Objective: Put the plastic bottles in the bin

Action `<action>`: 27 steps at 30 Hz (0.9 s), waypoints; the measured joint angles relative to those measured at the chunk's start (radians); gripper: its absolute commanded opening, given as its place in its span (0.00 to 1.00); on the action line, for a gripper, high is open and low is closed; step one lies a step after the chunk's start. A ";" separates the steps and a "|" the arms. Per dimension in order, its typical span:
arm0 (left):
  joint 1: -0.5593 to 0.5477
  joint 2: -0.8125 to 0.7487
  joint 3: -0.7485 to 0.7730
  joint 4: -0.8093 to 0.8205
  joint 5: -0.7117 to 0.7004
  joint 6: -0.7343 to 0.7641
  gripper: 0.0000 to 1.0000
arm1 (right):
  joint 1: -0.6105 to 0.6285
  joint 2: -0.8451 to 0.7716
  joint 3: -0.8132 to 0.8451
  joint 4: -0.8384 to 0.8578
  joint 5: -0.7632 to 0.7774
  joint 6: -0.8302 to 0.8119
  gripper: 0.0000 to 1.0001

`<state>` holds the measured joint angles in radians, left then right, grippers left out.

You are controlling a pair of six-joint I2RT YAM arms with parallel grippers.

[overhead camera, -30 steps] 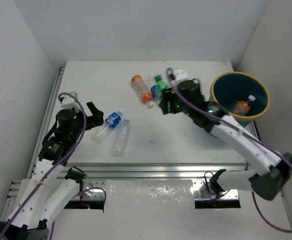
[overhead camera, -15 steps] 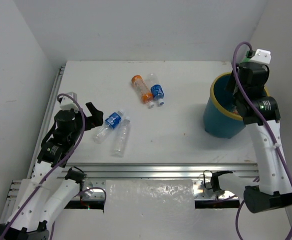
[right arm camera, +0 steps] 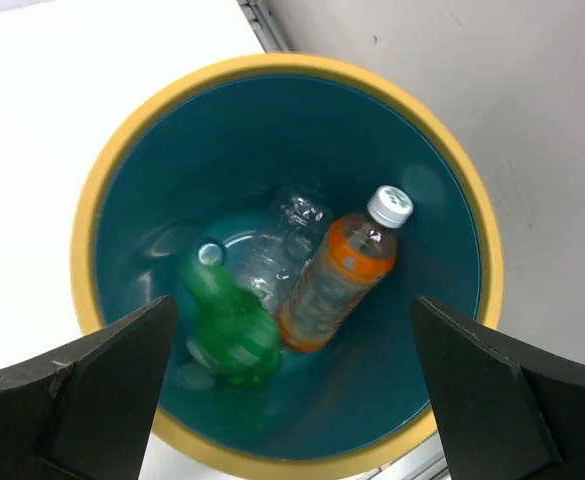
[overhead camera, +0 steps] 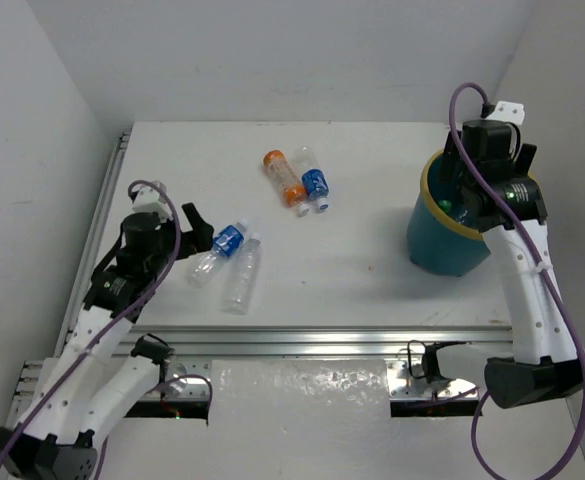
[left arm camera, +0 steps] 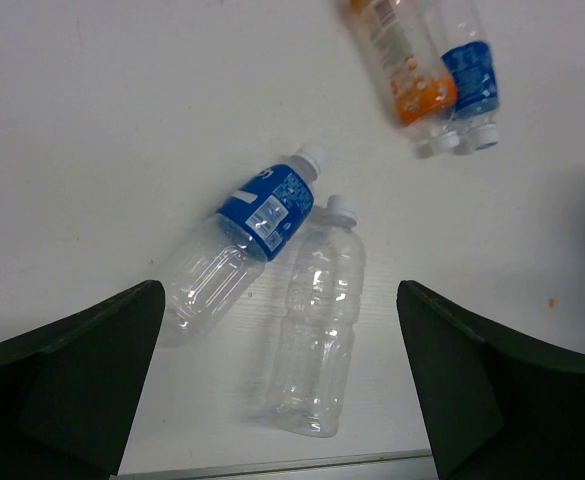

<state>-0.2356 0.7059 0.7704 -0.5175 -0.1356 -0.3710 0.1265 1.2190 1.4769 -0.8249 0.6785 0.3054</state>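
The bin (overhead camera: 438, 240), dark teal with a yellow rim (right arm camera: 272, 66), stands at the table's right. Inside lie an orange bottle (right arm camera: 338, 280), a clear bottle (right arm camera: 284, 238) and a motion-blurred green bottle (right arm camera: 230, 328). My right gripper (overhead camera: 472, 188) hangs open over the bin's mouth (right arm camera: 292, 310), holding nothing. On the table lie an orange bottle (overhead camera: 284, 178) beside a blue-labelled one (overhead camera: 315, 181), and further left a blue-labelled bottle (left arm camera: 242, 245) next to a plain clear one (left arm camera: 320, 340). My left gripper (overhead camera: 194, 231) is open just left of that pair (left arm camera: 277, 300), apart from both.
A metal rail (overhead camera: 302, 340) runs along the table's near edge. White walls close in the left, back and right sides, and the bin stands close to the right wall.
My right arm swung from the middle bottles to above the bin, opened, and the green bottle dropped in. The bin stayed where it was. My left gripper edged toward the near bottles.
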 measured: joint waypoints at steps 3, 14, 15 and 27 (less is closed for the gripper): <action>-0.003 0.100 0.009 -0.011 0.001 0.000 0.99 | 0.000 -0.002 0.034 -0.014 -0.043 0.006 0.99; -0.277 0.584 0.124 -0.077 -0.002 -0.038 0.97 | -0.002 -0.127 -0.056 -0.006 -0.537 0.038 0.99; -0.277 0.602 0.126 -0.083 -0.011 -0.049 0.97 | -0.002 -0.130 -0.079 -0.006 -0.565 0.038 0.99; -0.433 0.813 0.141 -0.108 -0.117 -0.152 0.77 | -0.002 -0.212 -0.142 0.018 -0.718 0.035 0.99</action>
<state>-0.6689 1.5192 0.9112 -0.6258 -0.2523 -0.5232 0.1249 1.0073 1.3354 -0.8074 -0.0399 0.3405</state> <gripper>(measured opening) 0.877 0.986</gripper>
